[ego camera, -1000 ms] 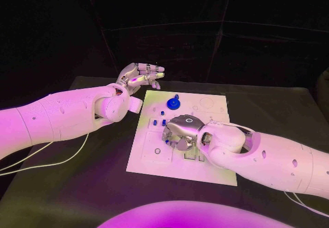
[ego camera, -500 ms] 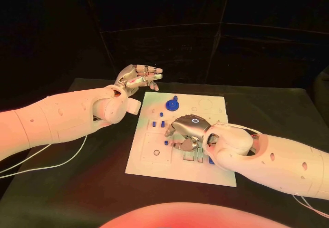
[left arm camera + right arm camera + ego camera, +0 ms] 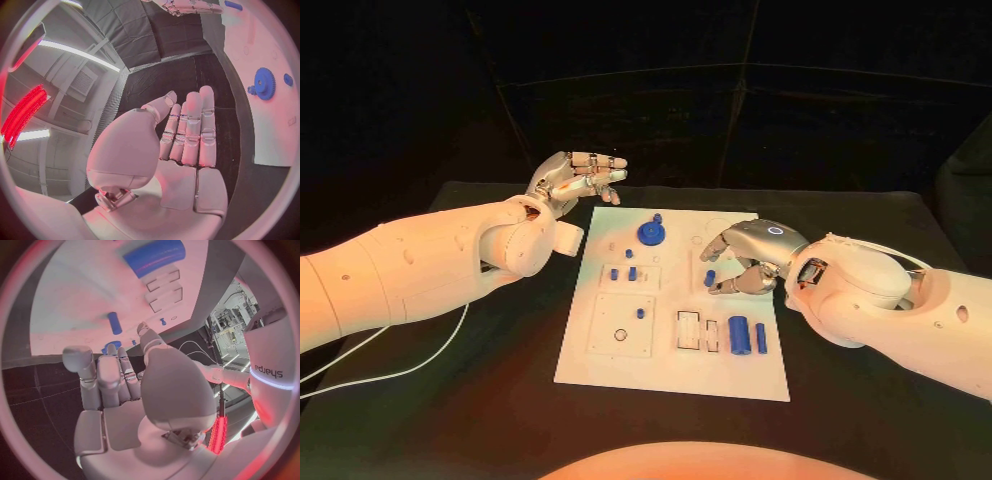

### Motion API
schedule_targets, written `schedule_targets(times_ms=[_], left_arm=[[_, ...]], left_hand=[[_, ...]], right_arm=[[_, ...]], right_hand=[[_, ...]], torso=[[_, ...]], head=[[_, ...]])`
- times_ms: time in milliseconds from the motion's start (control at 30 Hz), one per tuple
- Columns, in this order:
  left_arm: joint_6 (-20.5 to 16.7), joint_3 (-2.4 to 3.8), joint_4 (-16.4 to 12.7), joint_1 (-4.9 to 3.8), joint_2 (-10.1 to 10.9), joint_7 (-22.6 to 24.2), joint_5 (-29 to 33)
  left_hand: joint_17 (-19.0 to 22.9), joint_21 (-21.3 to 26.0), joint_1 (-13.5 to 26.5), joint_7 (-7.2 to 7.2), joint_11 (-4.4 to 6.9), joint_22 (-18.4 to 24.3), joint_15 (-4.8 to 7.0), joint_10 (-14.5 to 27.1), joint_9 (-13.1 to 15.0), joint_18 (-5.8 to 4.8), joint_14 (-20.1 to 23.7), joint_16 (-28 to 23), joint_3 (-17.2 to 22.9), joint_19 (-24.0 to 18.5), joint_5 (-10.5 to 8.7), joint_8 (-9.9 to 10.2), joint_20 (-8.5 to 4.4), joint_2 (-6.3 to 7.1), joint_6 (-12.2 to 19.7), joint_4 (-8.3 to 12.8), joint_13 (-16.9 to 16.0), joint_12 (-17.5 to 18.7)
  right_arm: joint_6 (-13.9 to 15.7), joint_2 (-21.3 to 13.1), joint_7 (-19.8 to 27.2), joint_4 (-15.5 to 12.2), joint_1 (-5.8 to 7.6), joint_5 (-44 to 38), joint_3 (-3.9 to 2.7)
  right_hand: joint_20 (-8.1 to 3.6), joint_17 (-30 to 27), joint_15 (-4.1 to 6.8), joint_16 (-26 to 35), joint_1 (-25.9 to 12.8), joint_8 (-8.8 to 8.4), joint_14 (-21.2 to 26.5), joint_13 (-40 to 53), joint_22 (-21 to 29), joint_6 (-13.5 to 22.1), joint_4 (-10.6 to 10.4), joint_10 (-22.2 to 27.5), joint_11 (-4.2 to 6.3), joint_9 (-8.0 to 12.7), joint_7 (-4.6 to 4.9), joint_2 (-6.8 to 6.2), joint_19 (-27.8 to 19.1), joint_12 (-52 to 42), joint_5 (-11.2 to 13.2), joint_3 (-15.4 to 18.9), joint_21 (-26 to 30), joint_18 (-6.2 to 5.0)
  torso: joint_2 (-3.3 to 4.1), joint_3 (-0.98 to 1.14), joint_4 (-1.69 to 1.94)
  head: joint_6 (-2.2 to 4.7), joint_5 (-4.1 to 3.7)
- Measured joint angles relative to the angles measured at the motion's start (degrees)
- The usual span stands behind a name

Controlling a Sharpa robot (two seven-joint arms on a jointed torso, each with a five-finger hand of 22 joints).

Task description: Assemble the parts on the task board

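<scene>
The white task board (image 3: 625, 345) lies in the middle of the black table. A blue gear (image 3: 651, 233) stands near its far edge, and small blue pegs (image 3: 615, 272) stand to the left of centre. A thick blue cylinder (image 3: 738, 333) and a thin blue bar (image 3: 762, 338) lie beside slots at the near right. My right hand (image 3: 744, 258) hovers over the board's right middle with its fingers curled down, near a small blue part (image 3: 710, 278) on the board. My left hand (image 3: 578, 178) is raised off the board's far left corner, palm (image 3: 181, 185) empty, fingers together.
A white cable (image 3: 387, 372) runs across the table under my left arm. The left wrist view shows the gear (image 3: 264, 83), the board (image 3: 262, 40) and my right hand (image 3: 187, 6). The right wrist view shows the cylinder (image 3: 154, 255) and a peg (image 3: 114, 322).
My right hand has moved from the slots at the board's near middle to the right and farther away, uncovering the blue cylinder and bar. My left hand has barely moved.
</scene>
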State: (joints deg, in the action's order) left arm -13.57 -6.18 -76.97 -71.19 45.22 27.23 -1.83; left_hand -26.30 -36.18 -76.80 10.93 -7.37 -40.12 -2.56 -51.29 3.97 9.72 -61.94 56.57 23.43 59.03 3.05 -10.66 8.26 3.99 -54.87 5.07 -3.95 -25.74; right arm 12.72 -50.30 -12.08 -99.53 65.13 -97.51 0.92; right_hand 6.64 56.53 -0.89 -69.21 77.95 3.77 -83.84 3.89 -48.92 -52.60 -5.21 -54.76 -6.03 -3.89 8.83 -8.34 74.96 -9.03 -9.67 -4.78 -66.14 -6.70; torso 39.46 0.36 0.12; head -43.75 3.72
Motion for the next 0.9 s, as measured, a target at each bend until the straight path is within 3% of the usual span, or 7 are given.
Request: schedule_targets(times_ms=[100,433,567,633,900], left_arm=[[0.0,0.0,0.1,0.0,0.0,0.0,0.0],[0.0,-0.02,0.3,0.01,-0.1,0.0,0.0],[0.0,-0.02,0.3,0.02,-0.1,0.0,0.0],[0.0,-0.02,0.3,0.02,-0.1,0.0,0.0],[0.0,-0.02,0.4,0.02,-0.1,0.0,0.0]], left_hand=[[0.0,0.0,0.0,0.0,0.0,0.0,0.0,0.0,0.0,0.0,0.0,0.0,0.0,0.0,0.0,0.0,0.0,0.0,0.0,0.0,0.0,0.0],[0.0,0.0,0.0,0.0,0.0,0.0,0.0,0.0,0.0,0.0,0.0,0.0,0.0,0.0,0.0,0.0,0.0,0.0,0.0,0.0,0.0,0.0],[0.0,0.0,0.0,0.0,0.0,0.0,0.0,0.0,0.0,0.0,0.0,0.0,0.0,0.0,0.0,0.0,0.0,0.0,0.0,0.0,0.0,0.0],[0.0,0.0,0.0,0.0,0.0,0.0,0.0,0.0,0.0,0.0,0.0,0.0,0.0,0.0,0.0,0.0,0.0,0.0,0.0,0.0,0.0,0.0],[0.0,0.0,0.0,0.0,0.0,0.0,0.0,0.0,0.0,0.0,0.0,0.0,0.0,0.0,0.0,0.0,0.0,0.0,0.0,0.0,0.0,0.0]], right_arm=[[-0.6,-0.7,-0.7,0.0,0.24,0.0,0.0],[-2.6,0.2,-1.9,0.6,0.4,-0.3,0.02],[-3.2,1.0,-2.1,1.4,0.41,-0.4,0.03],[-3.5,1.4,-2.1,1.8,0.41,-0.5,0.03],[-5.0,3.0,-2.1,3.2,0.41,-0.3,0.05]], right_hand=[[0.0,-0.1,0.0,0.0,1.5,0.0,0.0,0.0,0.2,0.0,-1.4,0.5,-0.01,0.0,0.0,0.47,0.0,-0.7,-0.3,1.8,0.3,0.0],[-0.21,0.0,0.0,0.0,4.5,0.38,0.0,0.0,0.0,-1.0,-1.6,0.3,0.24,-0.2,-0.43,2.61,0.2,-3.0,-0.3,2.1,0.3,0.01],[-0.52,0.1,0.2,-0.2,5.9,0.67,-0.2,0.0,-0.4,-2.0,-1.3,-0.9,0.59,-0.2,-0.3,3.94,0.5,-4.0,0.5,0.9,0.3,0.01],[-0.6,0.0,0.2,-0.3,6.1,0.66,-0.2,0.0,-0.8,-2.3,-1.5,-1.4,0.59,-0.2,0.04,4.14,0.8,-4.2,0.6,0.8,0.0,0.01],[-0.83,0.2,0.61,-0.3,6.9,0.88,-0.2,-0.2,-3.1,-4.0,-1.5,-5.6,1.14,-0.2,-0.33,4.97,2.3,-4.7,0.6,-1.4,-1.7,0.02]], torso=[[0.04,0.03,0.0],[0.14,0.09,0.14],[0.17,0.07,0.14],[0.17,0.06,0.14],[0.17,0.03,0.14]], head=[[0.14,-0.12],[0.28,-0.24],[0.12,-0.18],[0.03,-0.15],[-0.35,0.02]])
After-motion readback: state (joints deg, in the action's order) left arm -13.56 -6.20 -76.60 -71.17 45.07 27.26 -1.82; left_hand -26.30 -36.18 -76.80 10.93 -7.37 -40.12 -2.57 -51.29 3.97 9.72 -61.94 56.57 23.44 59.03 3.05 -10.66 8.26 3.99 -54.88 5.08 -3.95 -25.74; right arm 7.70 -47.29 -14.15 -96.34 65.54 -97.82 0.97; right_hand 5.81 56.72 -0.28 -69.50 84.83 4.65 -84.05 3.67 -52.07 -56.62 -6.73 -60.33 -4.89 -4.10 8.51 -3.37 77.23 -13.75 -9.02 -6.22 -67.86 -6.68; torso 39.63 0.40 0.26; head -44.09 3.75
